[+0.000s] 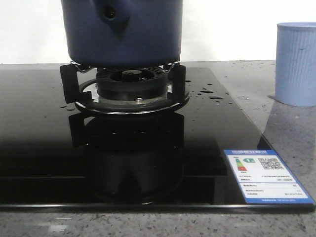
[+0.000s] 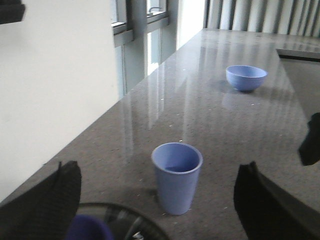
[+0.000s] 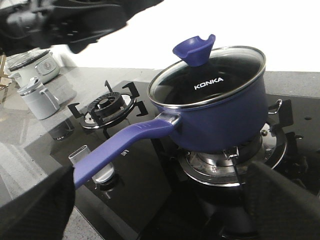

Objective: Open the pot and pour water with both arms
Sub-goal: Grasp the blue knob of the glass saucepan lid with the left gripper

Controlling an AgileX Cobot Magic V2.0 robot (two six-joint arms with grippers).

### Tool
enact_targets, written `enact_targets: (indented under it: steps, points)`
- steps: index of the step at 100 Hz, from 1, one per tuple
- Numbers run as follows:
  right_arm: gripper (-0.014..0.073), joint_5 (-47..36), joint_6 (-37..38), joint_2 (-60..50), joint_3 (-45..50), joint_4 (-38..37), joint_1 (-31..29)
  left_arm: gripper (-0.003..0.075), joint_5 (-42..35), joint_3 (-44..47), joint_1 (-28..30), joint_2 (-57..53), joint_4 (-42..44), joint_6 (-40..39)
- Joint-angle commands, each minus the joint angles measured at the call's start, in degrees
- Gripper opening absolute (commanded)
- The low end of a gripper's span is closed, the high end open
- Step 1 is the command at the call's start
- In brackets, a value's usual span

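Observation:
The dark navy pot stands on the hob's burner grate, its hollow stub facing the front view. In the right wrist view the pot carries a glass lid with a blue knob, and its long blue handle runs out toward one finger. My right gripper is open and empty, short of the pot, by the handle's end. My left gripper is open and empty above the lid's rim and knob. Water drops lie on the black glass. Neither gripper shows in the front view.
A pale-blue ribbed cup stands on the grey counter right of the hob, also in the left wrist view. A blue bowl sits farther along. A second burner, a knob and white appliances lie beyond. A label sticker marks the hob's front corner.

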Motion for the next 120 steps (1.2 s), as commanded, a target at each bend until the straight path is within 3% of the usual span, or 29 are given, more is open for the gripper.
enact_targets:
  steps: [1, 42, 72, 106, 120]
  points:
    - [0.0602, -0.99, -0.81, 0.82, -1.94, 3.64, -0.3, 0.0564, 1.43, -1.94, 1.78, -0.67, -3.45, 2.44]
    - [0.0602, -1.23, -0.81, 0.82, -1.94, 2.96, -0.3, 0.0635, -1.24, -1.94, 2.06, 3.06, -1.43, 4.12]
    - [0.0602, -1.84, -0.81, 0.82, -1.94, 2.83, -0.3, 0.0634, -0.96, -1.94, 1.25, 7.45, -1.71, 4.52]
    - [0.0602, -2.62, -0.81, 0.82, -1.94, 2.55, -0.3, 0.063, -1.43, -1.94, -3.56, 10.17, -3.23, 7.03]
    - [0.0602, -2.84, -0.81, 0.82, -1.94, 2.55, -0.3, 0.0593, -2.89, -1.94, -4.69, 10.26, -3.87, 7.03]
